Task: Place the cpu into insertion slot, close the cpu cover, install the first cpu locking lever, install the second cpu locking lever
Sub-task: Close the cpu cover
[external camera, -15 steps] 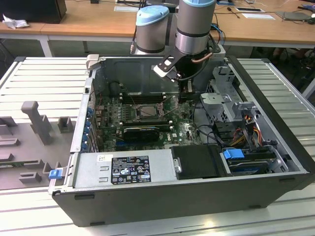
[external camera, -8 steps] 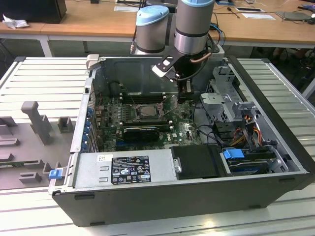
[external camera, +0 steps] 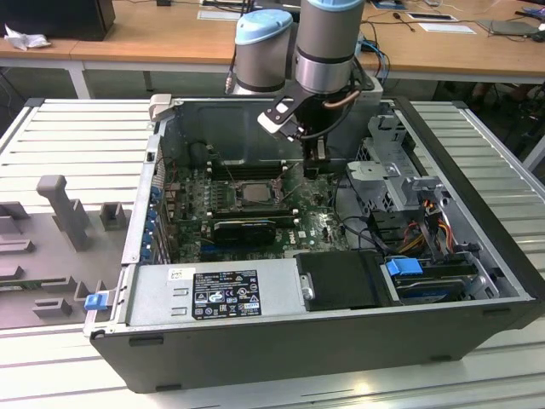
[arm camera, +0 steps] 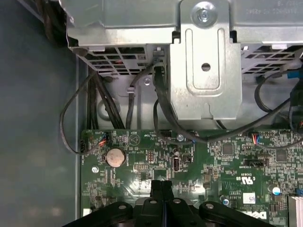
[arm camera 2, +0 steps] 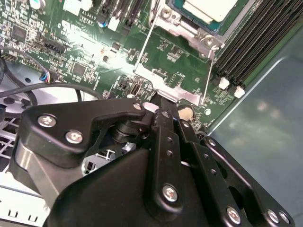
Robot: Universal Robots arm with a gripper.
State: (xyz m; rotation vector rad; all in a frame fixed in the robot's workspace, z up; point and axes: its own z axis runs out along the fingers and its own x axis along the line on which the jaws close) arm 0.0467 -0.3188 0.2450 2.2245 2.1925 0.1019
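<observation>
Exterior view: I reach down into the open computer case [external camera: 298, 349] on the table [external camera: 68, 128]. My end effector [external camera: 315, 166] hangs just beside the insertion slot [external camera: 232, 198], where the cpu [external camera: 253, 192] lies flat.
Second wrist view: the cpu [arm camera 2: 210, 8] sits in the insertion slot [arm camera 2: 182, 21]. The cpu cover [arm camera 2: 165, 89] stands raised off it, I judge hinged open to admit the chip. My end effector [arm camera 2: 163, 101] is closed, its tip against the cover's free edge.
First wrist view: my end effector [arm camera: 161, 184] has its fingers pressed side by side above the motherboard [arm camera: 213, 156], with nothing between them.
</observation>
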